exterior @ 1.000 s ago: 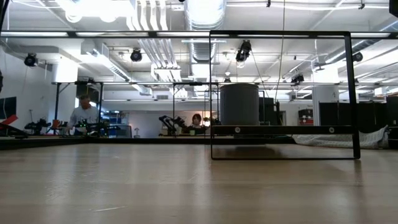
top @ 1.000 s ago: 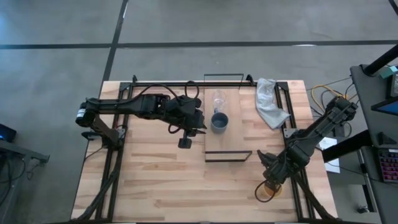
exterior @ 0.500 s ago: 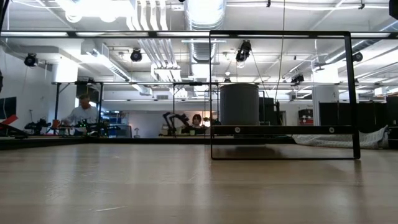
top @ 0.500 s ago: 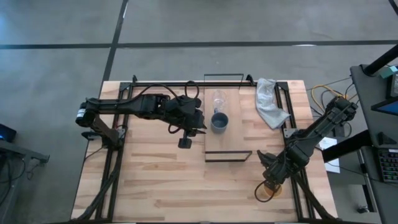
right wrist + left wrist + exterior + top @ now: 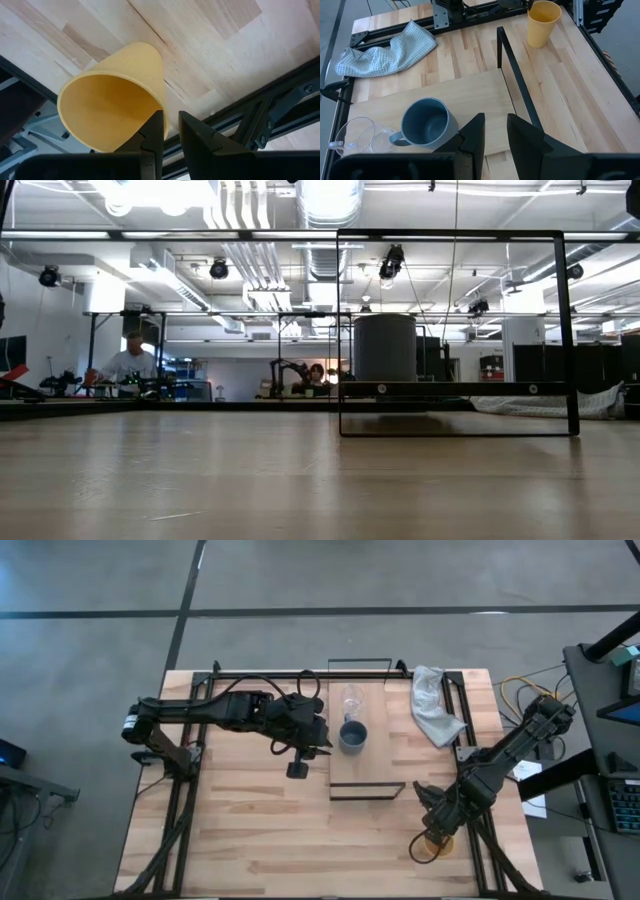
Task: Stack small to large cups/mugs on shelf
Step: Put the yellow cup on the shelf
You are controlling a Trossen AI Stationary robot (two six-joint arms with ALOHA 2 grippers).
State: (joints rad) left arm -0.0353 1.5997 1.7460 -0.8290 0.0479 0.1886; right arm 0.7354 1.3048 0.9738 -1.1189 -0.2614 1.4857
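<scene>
The blue-grey cup [image 5: 352,735] and the tiny clear glass [image 5: 351,698] stand on the light-wood shelf [image 5: 370,768]; both also show in the left wrist view, the cup [image 5: 427,122] and the glass [image 5: 352,140]. My left gripper [image 5: 325,737] hovers just left of the blue-grey cup, slightly open and empty [image 5: 495,127]. The yellow-orange cup [image 5: 431,846] stands on the tabletop near the front right corner. My right gripper [image 5: 440,827] is not yet shut on it. My right gripper is astride the yellow-orange cup's rim wall [image 5: 161,102], on the side nearest the fingers. One finger [image 5: 154,131] is over the mouth and the other stands outside the wall. The fingers slant down from above. The cup stands mouth up on the table.
A white cloth [image 5: 436,706] lies at the back right of the table. Thin black wire frames [image 5: 366,790] rise at the shelf's short ends. Black rails [image 5: 470,740] run along both table sides. People sit in the room beyond [image 5: 130,363].
</scene>
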